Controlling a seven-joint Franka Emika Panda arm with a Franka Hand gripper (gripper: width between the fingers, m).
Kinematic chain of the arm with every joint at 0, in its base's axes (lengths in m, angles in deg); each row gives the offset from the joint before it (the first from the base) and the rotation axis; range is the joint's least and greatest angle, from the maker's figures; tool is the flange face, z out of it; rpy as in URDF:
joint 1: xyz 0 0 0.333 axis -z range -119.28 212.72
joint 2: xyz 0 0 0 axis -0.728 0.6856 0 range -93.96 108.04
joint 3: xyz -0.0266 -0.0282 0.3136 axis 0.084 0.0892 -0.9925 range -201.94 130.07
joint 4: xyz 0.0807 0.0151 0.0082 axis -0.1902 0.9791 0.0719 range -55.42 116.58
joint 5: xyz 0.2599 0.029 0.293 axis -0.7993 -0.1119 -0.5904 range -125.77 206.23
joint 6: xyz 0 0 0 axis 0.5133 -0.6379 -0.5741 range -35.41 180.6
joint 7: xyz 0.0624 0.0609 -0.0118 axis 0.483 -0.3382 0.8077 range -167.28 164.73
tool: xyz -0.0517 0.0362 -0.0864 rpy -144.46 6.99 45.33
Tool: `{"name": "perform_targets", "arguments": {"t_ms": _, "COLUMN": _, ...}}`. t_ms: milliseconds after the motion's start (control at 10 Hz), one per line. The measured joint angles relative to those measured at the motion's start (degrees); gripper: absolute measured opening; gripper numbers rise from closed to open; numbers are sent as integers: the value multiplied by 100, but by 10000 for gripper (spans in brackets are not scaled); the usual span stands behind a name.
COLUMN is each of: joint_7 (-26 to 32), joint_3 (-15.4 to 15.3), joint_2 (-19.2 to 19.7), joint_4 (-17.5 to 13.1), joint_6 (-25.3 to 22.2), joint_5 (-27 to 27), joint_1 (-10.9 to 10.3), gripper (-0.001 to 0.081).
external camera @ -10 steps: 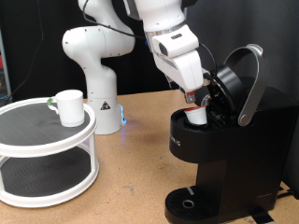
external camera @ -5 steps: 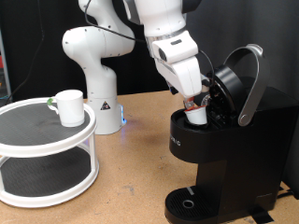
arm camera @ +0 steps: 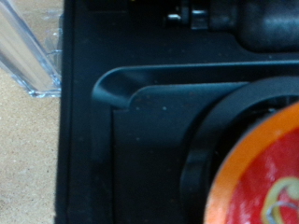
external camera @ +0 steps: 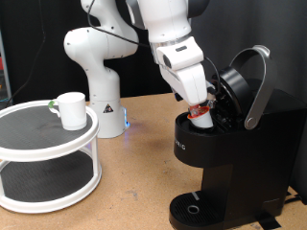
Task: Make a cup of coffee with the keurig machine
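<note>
The keurig machine (external camera: 230,163) stands at the exterior view's right with its grey lid handle (external camera: 255,84) raised and the pod chamber open. My gripper (external camera: 200,107) reaches down into the chamber mouth and presses down on a small white pod with a red top (external camera: 202,117). In the wrist view the pod's red-orange top (arm camera: 266,177) fills one corner against the black machine body (arm camera: 140,140). The white cup (external camera: 69,108) stands on the upper shelf of a round stand at the exterior view's left, far from the gripper.
The white two-tier round stand (external camera: 48,158) takes up the exterior view's left. The white robot base (external camera: 96,72) stands behind it. The machine's round drip tray (external camera: 195,207) has nothing on it. A clear water tank corner (arm camera: 28,47) shows in the wrist view.
The hand has moved down onto the pod and tilted a little, with the pod still at the chamber mouth. The cup and lid have not moved.
</note>
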Motion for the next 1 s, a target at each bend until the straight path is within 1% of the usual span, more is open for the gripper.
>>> {"name": "perform_targets", "arguments": {"t_ms": 500, "joint_7": -3, "joint_3": 0, "joint_2": 65, "joint_4": -37, "joint_6": 110, "joint_5": -5, "joint_1": -2, "gripper": 801}}
{"name": "perform_targets", "arguments": {"t_ms": 800, "joint_7": -3, "joint_3": -46, "joint_2": 96, "joint_4": -173, "joint_6": 167, "joint_5": -218, "joint_1": -37, "gripper": 801}}
{"name": "perform_targets", "arguments": {"t_ms": 1000, "joint_7": -3, "joint_3": -93, "joint_2": 95, "joint_4": -244, "joint_6": 166, "joint_5": -268, "joint_1": -41, "gripper": 801}}
